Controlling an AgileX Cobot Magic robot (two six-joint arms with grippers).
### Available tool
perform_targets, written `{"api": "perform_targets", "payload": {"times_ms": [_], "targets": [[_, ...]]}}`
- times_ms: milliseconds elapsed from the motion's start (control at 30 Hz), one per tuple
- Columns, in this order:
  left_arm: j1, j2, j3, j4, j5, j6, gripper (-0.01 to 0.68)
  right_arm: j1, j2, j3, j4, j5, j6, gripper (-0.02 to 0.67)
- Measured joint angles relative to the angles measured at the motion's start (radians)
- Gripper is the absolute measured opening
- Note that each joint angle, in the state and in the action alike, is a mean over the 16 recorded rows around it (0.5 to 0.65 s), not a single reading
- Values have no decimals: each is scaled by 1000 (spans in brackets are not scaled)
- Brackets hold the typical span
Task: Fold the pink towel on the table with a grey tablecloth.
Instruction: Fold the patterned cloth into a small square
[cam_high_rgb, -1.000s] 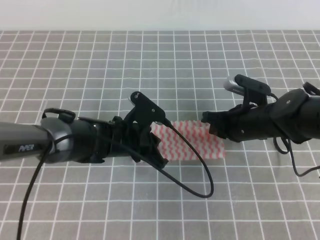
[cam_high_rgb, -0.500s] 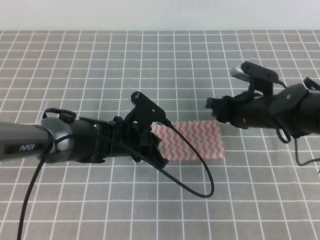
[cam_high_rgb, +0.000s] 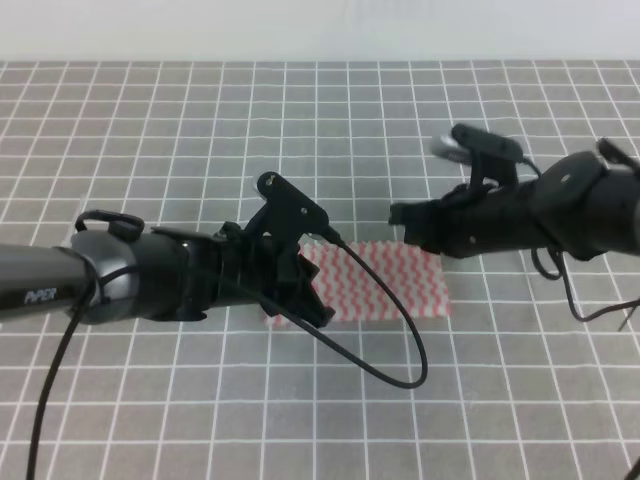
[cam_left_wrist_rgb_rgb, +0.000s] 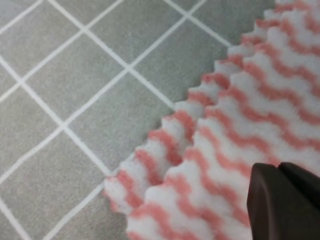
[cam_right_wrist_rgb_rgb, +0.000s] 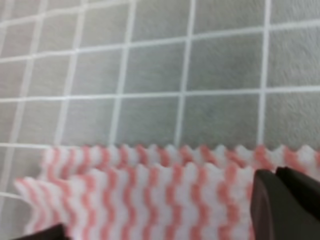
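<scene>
Pink towel (cam_high_rgb: 385, 280) flat on grey gridded bench (cam_high_rgb: 180, 120), folded into a strip. Left end effector (cam_high_rgb: 305, 290) over its left end; right end effector (cam_high_rgb: 405, 222) just above its upper edge.

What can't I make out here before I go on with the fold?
- Exterior high view: the left arm hides the left end of the pink towel and the left pincer.
- Left wrist view: only two dark fingertips show, close together at the frame's corner, so the rest of the pincer is out of view.
- Right wrist view: blurred; two fingertips, cut by the edge.
- Exterior high view: right pincer too dark and small to read.
</scene>
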Motion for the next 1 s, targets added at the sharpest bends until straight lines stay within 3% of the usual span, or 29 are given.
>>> {"api": "perform_targets", "payload": {"times_ms": [333, 600, 1000], "targets": [[0, -4, 0, 0, -41, -1, -1, -7, 43, -1, -33, -32, -1, -15], [0, -41, -1, 4, -16, -53, -1, -21, -1, -4, -60, 76, -2, -15], [0, -84, 1, 204, 206, -376, -1, -28, -71, 1, -86, 335, 0, -15]]}}
